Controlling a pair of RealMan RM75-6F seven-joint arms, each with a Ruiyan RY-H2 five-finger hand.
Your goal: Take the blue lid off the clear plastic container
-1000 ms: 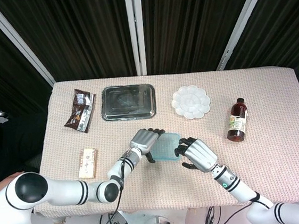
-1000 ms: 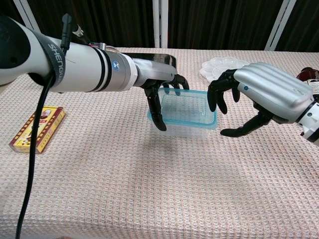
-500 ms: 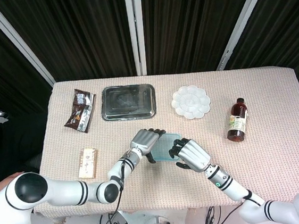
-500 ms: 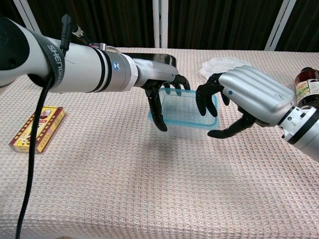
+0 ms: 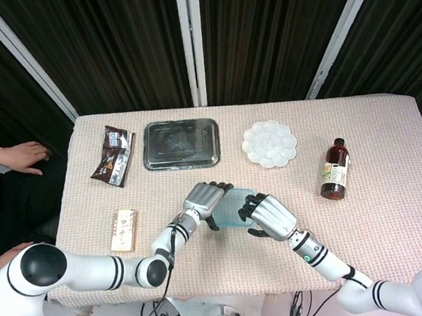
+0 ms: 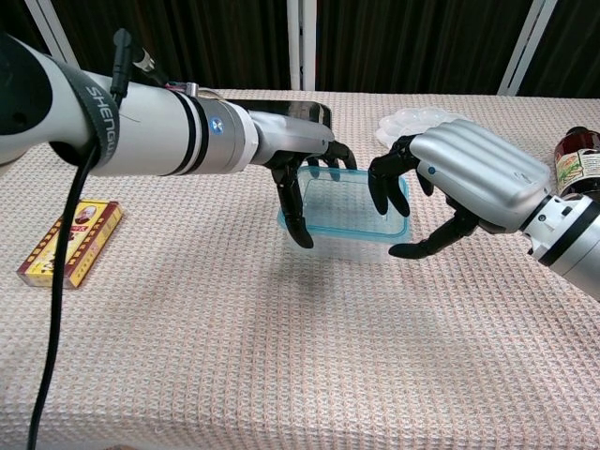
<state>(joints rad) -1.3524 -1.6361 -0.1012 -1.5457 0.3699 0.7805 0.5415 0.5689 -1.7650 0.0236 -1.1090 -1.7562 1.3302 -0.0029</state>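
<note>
The left hand (image 6: pixel 302 178) clasps the near-left corner of the clear plastic container (image 6: pixel 343 223), thumb down its front wall and the other fingers (image 6: pixel 330 155) curled over the far rim; the blue lid (image 5: pixel 232 208) is on the container, between the two hands; the right hand (image 6: pixel 452 186) sits at the container's right end, half curled, fingertips (image 6: pixel 377 189) hooked over the lid's edge and thumb low at the near-right corner, though whether it truly grips cannot be told.
</note>
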